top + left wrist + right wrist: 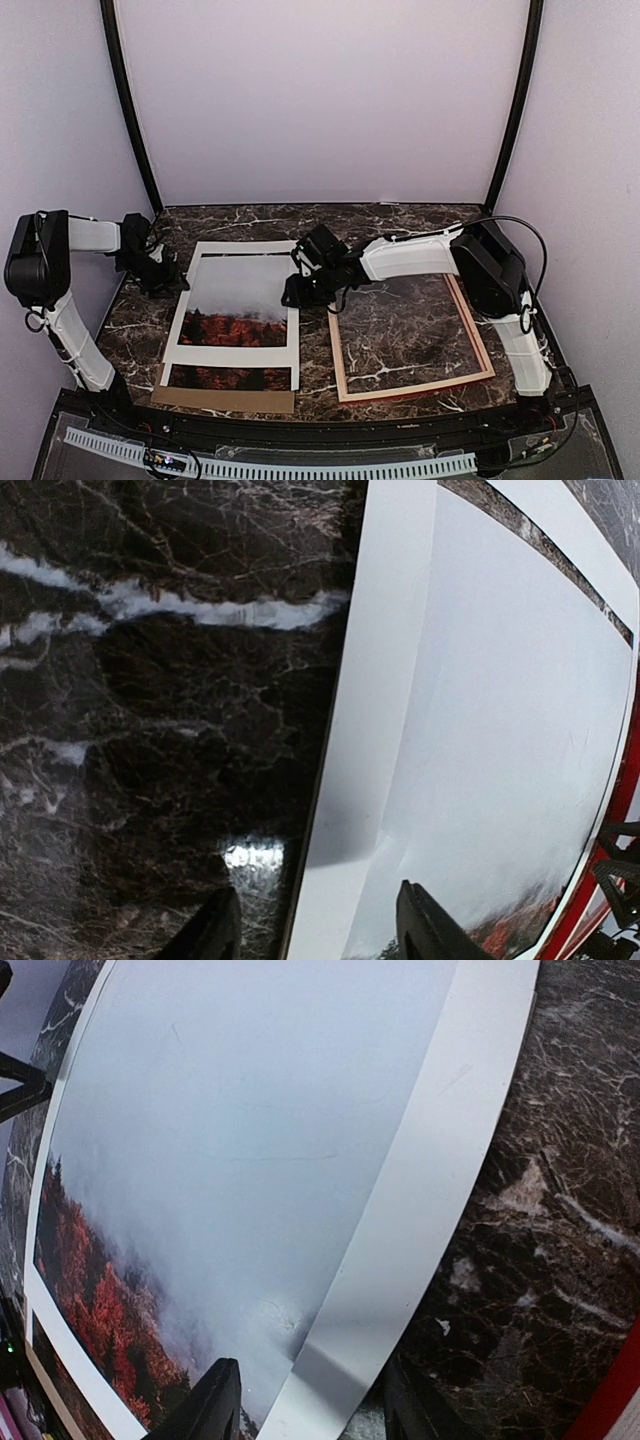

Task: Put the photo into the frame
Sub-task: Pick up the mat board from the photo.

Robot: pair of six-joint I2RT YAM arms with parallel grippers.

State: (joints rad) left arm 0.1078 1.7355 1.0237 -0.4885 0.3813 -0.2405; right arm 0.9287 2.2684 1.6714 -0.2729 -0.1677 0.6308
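Note:
The photo (pixel 238 300), grey sky over red-orange trees, lies flat at the left under a white mat (pixel 180 320). Its near end sticks out past the mat's near strip. The frame (pixel 415 388) lies flat at the right with its pale wood side up and a red edge showing. My left gripper (pixel 165 280) is open and low over the mat's left edge (pixel 350 780), one finger over marble and one over the photo (pixel 500 730). My right gripper (pixel 297 290) is open and straddles the mat's right strip (pixel 420 1190) beside the photo (pixel 230 1140). Neither gripper holds anything.
A brown backing board (pixel 225 400) lies under the near end of the mat and photo. The frame's red edge shows in the left wrist view (pixel 610 820) and the right wrist view (pixel 610 1400). Dark marble tabletop (pixel 400 220) with walls on three sides.

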